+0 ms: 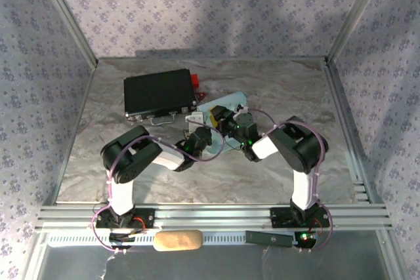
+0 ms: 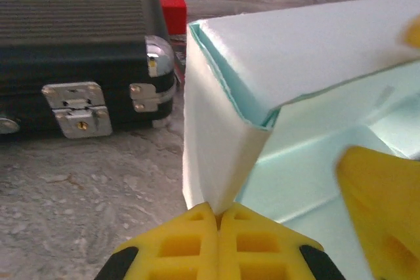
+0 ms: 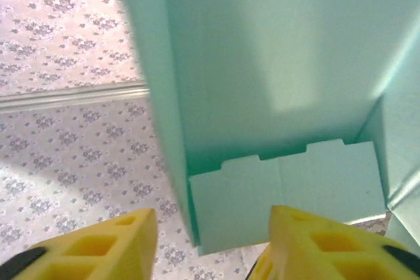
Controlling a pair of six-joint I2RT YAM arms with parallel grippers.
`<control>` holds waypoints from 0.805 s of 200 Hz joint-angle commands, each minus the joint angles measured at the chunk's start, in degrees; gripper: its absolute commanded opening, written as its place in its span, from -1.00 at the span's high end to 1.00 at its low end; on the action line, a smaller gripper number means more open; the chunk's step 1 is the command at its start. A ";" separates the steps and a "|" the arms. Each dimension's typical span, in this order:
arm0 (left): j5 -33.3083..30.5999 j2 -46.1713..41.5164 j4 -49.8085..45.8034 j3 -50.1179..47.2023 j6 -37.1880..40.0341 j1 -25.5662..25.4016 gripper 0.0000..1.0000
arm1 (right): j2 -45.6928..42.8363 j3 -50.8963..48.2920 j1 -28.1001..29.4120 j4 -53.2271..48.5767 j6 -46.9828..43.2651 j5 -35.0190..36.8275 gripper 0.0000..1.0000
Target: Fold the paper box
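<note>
box: pale light-blue thin card paper box (image 1: 226, 103), mid desk (image 1: 328, 155), beside black rectangular case (image 1: 157, 93)
left tool (image 2: 218, 214): pressed together, pinching box wall edge
right tool (image 3: 213, 247): spread, at box opening
progress: walls raised, flaps loose, closing left

The left arm (image 1: 134, 159) and the right arm (image 1: 296, 149) are alike: bulky black joint housings joined by white link sections. A thin lilac cable (image 1: 107, 185) runs in loops along each arm, and a small green light (image 1: 251, 142) glows near each wrist. Each arm has a black base (image 1: 131, 218). The left end effector (image 2: 218, 218) has yellow moulded fingers (image 2: 190, 244) with square recessed pockets and black patches at the outer corners. The right end effector (image 3: 213, 247) has the same yellow, pocketed build.
</note>
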 commanded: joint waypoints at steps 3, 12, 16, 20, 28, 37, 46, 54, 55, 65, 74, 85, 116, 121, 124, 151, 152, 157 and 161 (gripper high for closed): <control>0.99 -4.98 -7.39 1.53 -2.80 1.23 1.00 | -8.54 0.08 -1.72 -11.08 -5.19 -0.67 -0.14; 2.17 -6.22 -9.60 1.52 -3.28 1.72 1.00 | -10.74 0.40 -2.28 -13.82 -6.49 -1.32 -0.18; 2.38 -6.70 -10.34 1.45 -3.46 1.88 1.00 | -11.60 0.57 -2.49 -14.98 -6.92 -1.60 -0.19; 2.63 -7.11 -11.15 1.34 -3.53 1.97 1.00 | -12.39 0.68 -2.61 -15.90 -7.23 -1.76 -0.20; 3.53 -8.02 -12.20 1.01 -3.70 2.42 1.00 | -13.91 0.80 -2.79 -17.43 -7.79 -1.94 -0.22; 4.45 -8.89 -12.91 0.57 -3.64 2.78 1.00 | -15.50 0.98 -3.04 -19.76 -8.05 -2.17 -0.23; 5.58 -9.90 -14.03 0.09 -3.49 3.18 1.00 | -17.20 0.74 -3.17 -21.75 -8.23 -1.93 -0.23; 6.66 -11.16 -16.06 0.03 -3.73 3.53 1.00 | -18.87 0.09 -3.39 -23.65 -8.49 -1.45 -0.24; 6.74 -11.35 -16.37 0.03 -3.74 3.52 1.00 | -19.16 0.04 -3.44 -23.91 -8.52 -1.34 -0.24; 8.07 -13.27 -20.30 0.41 -4.57 4.12 1.00 | -22.11 -0.96 -3.87 -26.68 -9.27 -0.45 -0.24; 10.28 -15.13 -25.18 1.19 -5.59 4.82 1.00 | -25.79 -1.86 -4.21 -29.89 -10.70 0.78 -0.24; 12.31 -17.43 -29.94 1.69 -6.59 5.62 1.00 | -31.15 -2.27 -4.58 -35.90 -13.75 2.86 -0.24; 19.90 -22.50 -48.73 5.87 -11.63 9.89 1.00 | -43.98 1.80 -6.58 -57.49 -25.56 7.40 -0.21; 20.81 -23.06 -51.23 6.51 -11.89 10.31 1.00 | -45.22 2.17 -7.29 -59.25 -26.87 7.27 -0.21; 21.33 -23.36 -52.67 6.83 -11.99 10.63 1.00 | -45.73 2.37 -7.72 -60.28 -27.51 7.06 -0.21; 27.52 -24.00 -62.68 9.52 -11.84 12.23 1.00 | -48.80 4.80 -11.64 -69.43 -31.96 4.51 -0.18; 27.67 -24.02 -62.88 9.52 -11.75 12.22 1.00 | -48.85 4.86 -11.74 -69.60 -32.02 4.36 -0.18; 28.30 -24.23 -63.72 9.48 -11.47 12.37 1.00 | -49.08 4.91 -12.28 -70.21 -32.44 3.70 -0.17; 29.06 -24.41 -64.19 9.32 -11.25 12.39 1.00 | -49.35 4.83 -12.63 -70.44 -32.62 3.35 -0.16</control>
